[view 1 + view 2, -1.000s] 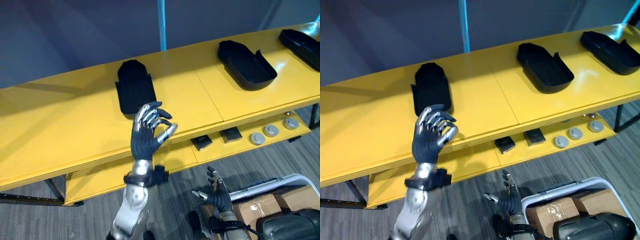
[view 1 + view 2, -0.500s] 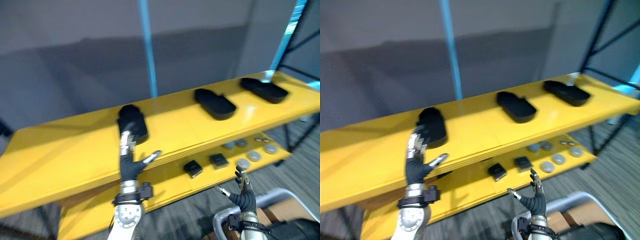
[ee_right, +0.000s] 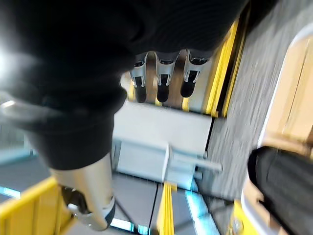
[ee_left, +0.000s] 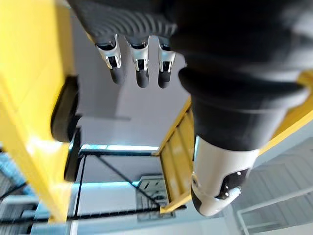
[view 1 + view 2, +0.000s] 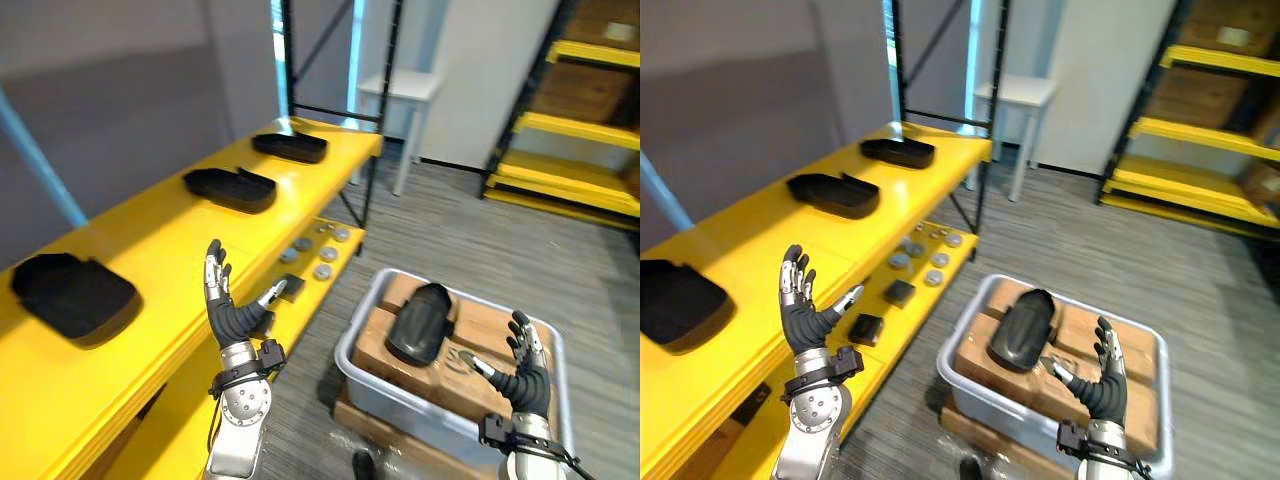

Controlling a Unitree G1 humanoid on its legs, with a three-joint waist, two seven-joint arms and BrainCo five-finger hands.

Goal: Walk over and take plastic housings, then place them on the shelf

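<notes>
Three black plastic housings lie on the yellow shelf's top board [image 5: 170,270]: one nearest me [image 5: 70,295], one in the middle [image 5: 228,188] and one at the far end [image 5: 290,147]. Another black housing [image 5: 418,322] rests on cardboard boxes inside a grey bin [image 5: 400,400] on the floor. My left hand [image 5: 228,305] is raised beside the shelf's front edge, open, fingers straight and holding nothing. My right hand [image 5: 525,372] hovers over the bin's near right corner, open and empty, a short way right of the housing in the bin.
The lower shelf board [image 5: 300,300] carries small round discs [image 5: 322,270] and black blocks [image 5: 290,287]. A white table [image 5: 400,90] stands beyond the shelf's far end. Yellow racks [image 5: 570,130] with boxes line the right wall. Grey carpet lies between shelf, bin and racks.
The camera has swung right, bringing the bin and floor into view. My left hand has come off the nearest shelf housing and its fingers have straightened. Both hands stay empty.
</notes>
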